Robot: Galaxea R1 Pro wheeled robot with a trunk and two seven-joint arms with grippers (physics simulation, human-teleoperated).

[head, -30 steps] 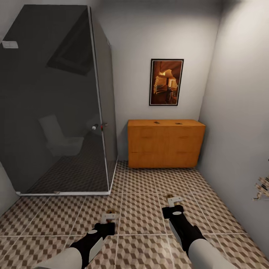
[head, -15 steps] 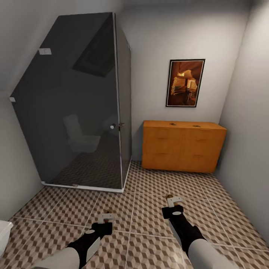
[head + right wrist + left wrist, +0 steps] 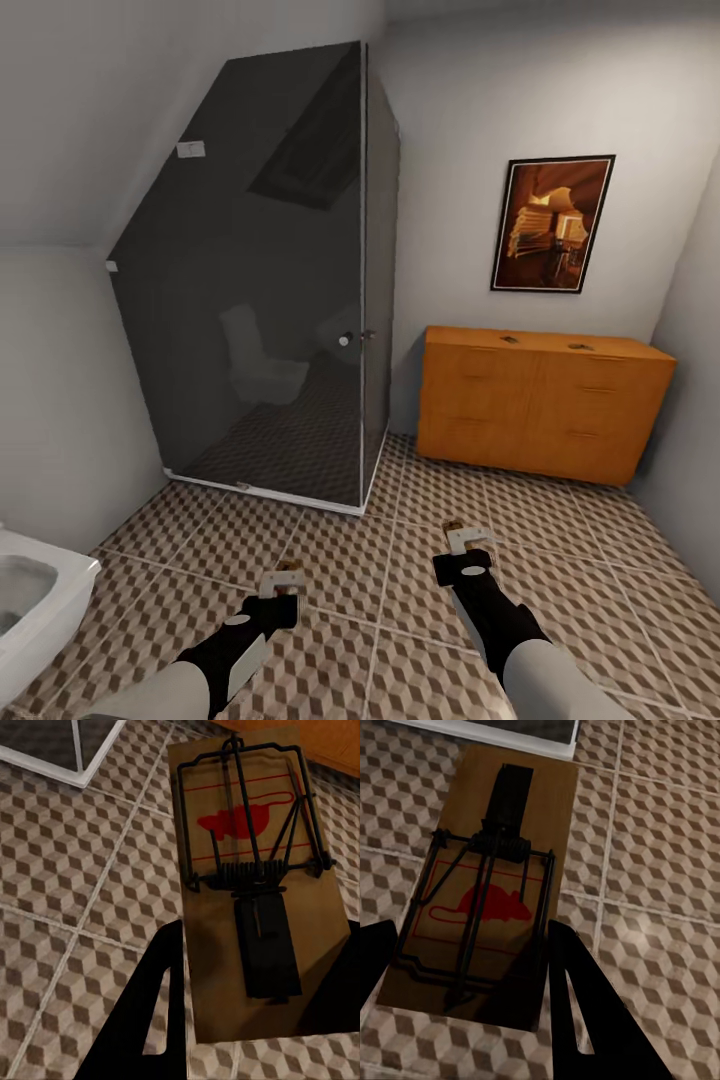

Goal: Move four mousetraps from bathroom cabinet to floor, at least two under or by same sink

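My left gripper (image 3: 283,582) is shut on a tan mousetrap (image 3: 487,892) with dark wire and a red mouse mark, held flat between its black fingers (image 3: 585,1020). The right gripper (image 3: 466,540) is likewise shut on a second mousetrap (image 3: 255,870), one finger (image 3: 150,1027) showing beside the board. Both hang low over the cube-patterned bathroom floor (image 3: 390,560). The orange-brown cabinet (image 3: 540,410) stands against the far wall to the right, well ahead of both grippers. Two more mousetraps lie on its top, one toward the left (image 3: 510,340) and one toward the right (image 3: 581,346).
A dark glass shower enclosure (image 3: 290,300) with a white base strip fills the far left corner, next to the cabinet. A framed picture (image 3: 552,223) hangs above the cabinet. The rim of a white fixture (image 3: 35,600) juts in at the near left. A wall closes the right side.
The camera has swung left, so the shower, cabinet and picture have slid rightward in the picture and the white fixture has come into view. Both grippers keep their mousetraps.
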